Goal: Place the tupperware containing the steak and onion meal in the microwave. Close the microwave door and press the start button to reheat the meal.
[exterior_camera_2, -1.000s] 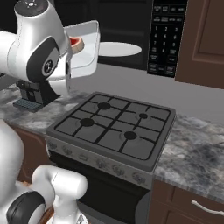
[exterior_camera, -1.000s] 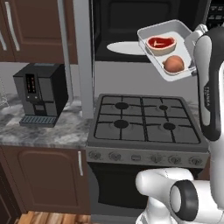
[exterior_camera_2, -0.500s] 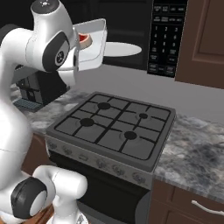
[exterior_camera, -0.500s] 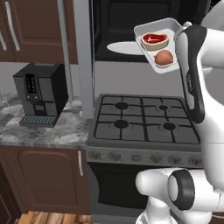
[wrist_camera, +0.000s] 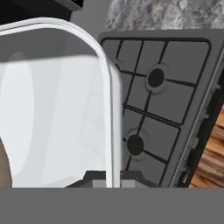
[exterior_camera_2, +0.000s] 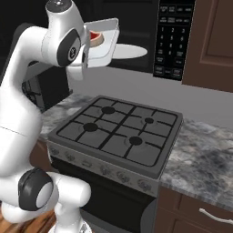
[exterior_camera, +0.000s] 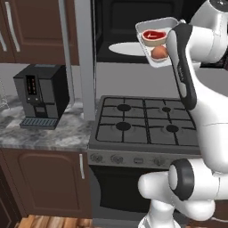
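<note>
The tupperware point(exterior_camera: 149, 26) hangs tilted in the air in front of the open microwave point(exterior_camera: 124, 18), just above the right end of its white turntable plate point(exterior_camera: 122, 48). In it lie the red steak point(exterior_camera: 153, 35) and the brown onion point(exterior_camera: 159, 53). From the right base view the tupperware point(exterior_camera_2: 107, 43) and steak point(exterior_camera_2: 94, 35) show beside the wrist. My gripper point(wrist_camera: 113, 183) is shut on the tupperware's rim point(wrist_camera: 107, 87). The microwave door point(exterior_camera: 84, 58) stands swung out at the left, nearly edge-on. The keypad point(exterior_camera_2: 170, 38) is to the right of the cavity.
A gas stove point(exterior_camera: 142, 124) lies directly below the tray. A black coffee machine point(exterior_camera: 40, 95) stands on the marble counter at the left. Brown cabinets point(exterior_camera: 31, 26) flank the microwave, and more counter point(exterior_camera_2: 205, 159) runs right of the stove.
The arm has carried the tupperware up and closer to the microwave opening, over the turntable's edge. The grip on the rim is unchanged.
</note>
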{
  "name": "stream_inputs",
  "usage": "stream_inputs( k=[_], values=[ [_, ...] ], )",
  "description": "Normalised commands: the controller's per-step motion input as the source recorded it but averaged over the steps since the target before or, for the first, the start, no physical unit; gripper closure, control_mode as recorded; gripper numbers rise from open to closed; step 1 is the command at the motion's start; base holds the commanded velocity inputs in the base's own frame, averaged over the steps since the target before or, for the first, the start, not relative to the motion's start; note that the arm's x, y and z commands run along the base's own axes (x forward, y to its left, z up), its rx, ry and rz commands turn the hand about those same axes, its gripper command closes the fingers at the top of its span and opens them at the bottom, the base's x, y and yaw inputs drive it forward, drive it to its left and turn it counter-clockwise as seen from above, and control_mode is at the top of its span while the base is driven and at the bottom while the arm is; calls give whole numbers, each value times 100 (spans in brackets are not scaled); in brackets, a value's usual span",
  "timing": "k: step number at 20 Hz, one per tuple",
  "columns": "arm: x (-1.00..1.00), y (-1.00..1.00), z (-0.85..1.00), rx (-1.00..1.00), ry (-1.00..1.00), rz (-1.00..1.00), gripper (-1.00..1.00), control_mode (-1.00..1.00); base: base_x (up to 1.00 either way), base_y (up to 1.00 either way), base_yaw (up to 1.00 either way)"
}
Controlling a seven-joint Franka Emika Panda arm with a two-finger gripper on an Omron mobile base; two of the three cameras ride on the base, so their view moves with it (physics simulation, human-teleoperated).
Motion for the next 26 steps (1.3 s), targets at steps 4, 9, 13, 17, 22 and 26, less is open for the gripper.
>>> stream_inputs(
  k=[4,9,13,17,22,26],
  values=[
    [66,0,0,5,0,0,100,-100,0,0,0],
    [77,0,0,2,1,0,100,-100,0,0,0],
    [78,0,0,0,12,0,100,-100,0,0,0],
    [74,0,0,0,20,0,100,-100,0,0,0],
    [67,-1,0,0,16,-1,100,-100,0,0,0],
    [62,-12,0,0,5,-6,100,-100,0,0,0]
  ],
)
